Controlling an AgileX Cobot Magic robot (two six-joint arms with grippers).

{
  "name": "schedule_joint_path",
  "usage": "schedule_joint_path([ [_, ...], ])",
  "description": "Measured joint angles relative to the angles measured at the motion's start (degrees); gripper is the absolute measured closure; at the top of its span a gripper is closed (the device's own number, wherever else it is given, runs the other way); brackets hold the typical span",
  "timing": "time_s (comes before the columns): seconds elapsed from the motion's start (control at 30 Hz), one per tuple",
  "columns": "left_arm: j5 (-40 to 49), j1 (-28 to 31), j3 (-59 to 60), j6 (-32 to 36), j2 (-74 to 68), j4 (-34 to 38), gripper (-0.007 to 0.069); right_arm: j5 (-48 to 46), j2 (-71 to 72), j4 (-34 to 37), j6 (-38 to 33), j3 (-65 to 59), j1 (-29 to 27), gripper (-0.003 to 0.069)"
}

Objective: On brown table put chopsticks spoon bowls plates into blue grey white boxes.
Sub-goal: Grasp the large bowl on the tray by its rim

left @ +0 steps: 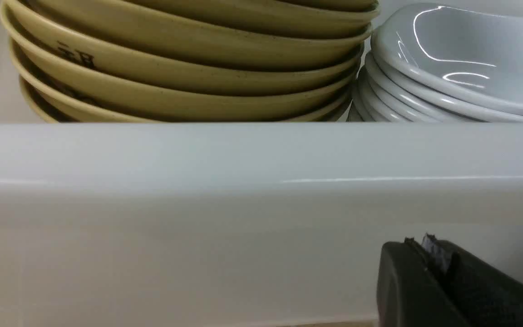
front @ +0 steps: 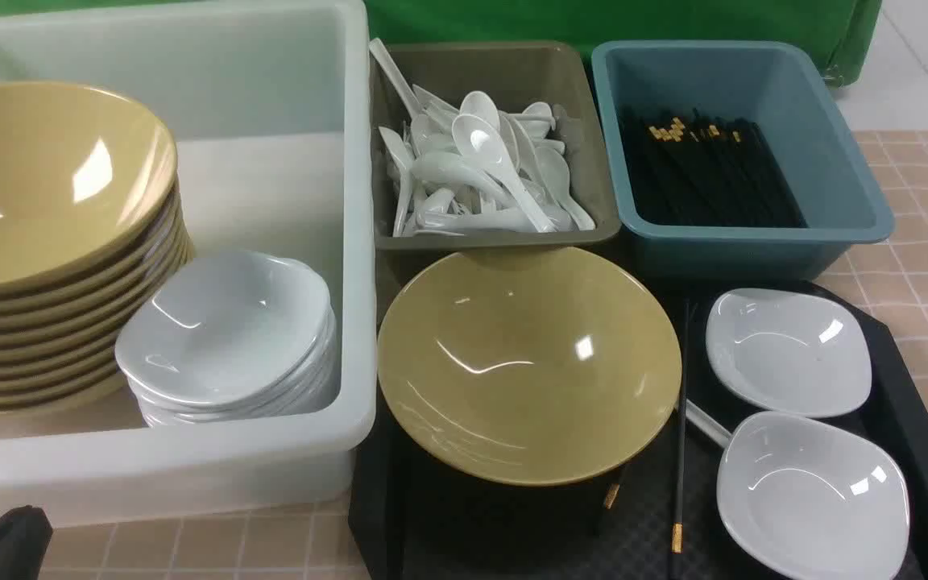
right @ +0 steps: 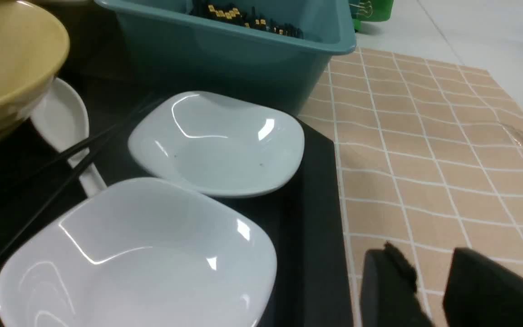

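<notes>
A black tray (front: 915,387) holds a yellow bowl (front: 528,362), two white plates (front: 786,350) (front: 810,491), a pair of black chopsticks (front: 680,419) and a white spoon (front: 702,423). The white box (front: 190,467) holds a stack of yellow bowls (front: 45,185) and a stack of white plates (front: 230,322). The grey box (front: 496,238) holds spoons, the blue box (front: 754,234) holds chopsticks. My left gripper (left: 425,243) is shut and empty, low in front of the white box's near wall (left: 198,204). My right gripper (right: 425,252) is open and empty over the tablecloth beside the tray (right: 316,218).
The checked brown tablecloth (right: 425,159) lies right of the tray. In the right wrist view the two white plates (right: 216,145) (right: 139,259), the spoon (right: 61,122) and the chopsticks (right: 75,154) lie close together. A green backdrop (front: 593,20) stands behind the boxes.
</notes>
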State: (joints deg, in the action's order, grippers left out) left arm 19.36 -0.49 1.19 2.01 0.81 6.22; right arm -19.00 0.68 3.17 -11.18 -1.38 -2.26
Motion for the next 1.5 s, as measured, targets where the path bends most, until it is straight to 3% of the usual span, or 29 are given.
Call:
schedule_joint_path([
  [1.13, -2.07, 0.0, 0.24, 1.65, 0.0, -1.76, 0.0623, 0.86, 0.0, 0.0, 0.0, -0.06, 0.0, 0.0423],
  [1.3, -11.05, 0.0, 0.31, 1.78, 0.0, -1.89, 0.0623, 12.05, 0.0, 0.0, 0.0, -0.33, 0.0, 0.0423],
  [1.5, -35.79, 0.0, 0.31, 1.96, 0.0, -1.89, 0.0623, 38.73, 0.0, 0.1, 0.3, -0.33, 0.0, 0.0423],
])
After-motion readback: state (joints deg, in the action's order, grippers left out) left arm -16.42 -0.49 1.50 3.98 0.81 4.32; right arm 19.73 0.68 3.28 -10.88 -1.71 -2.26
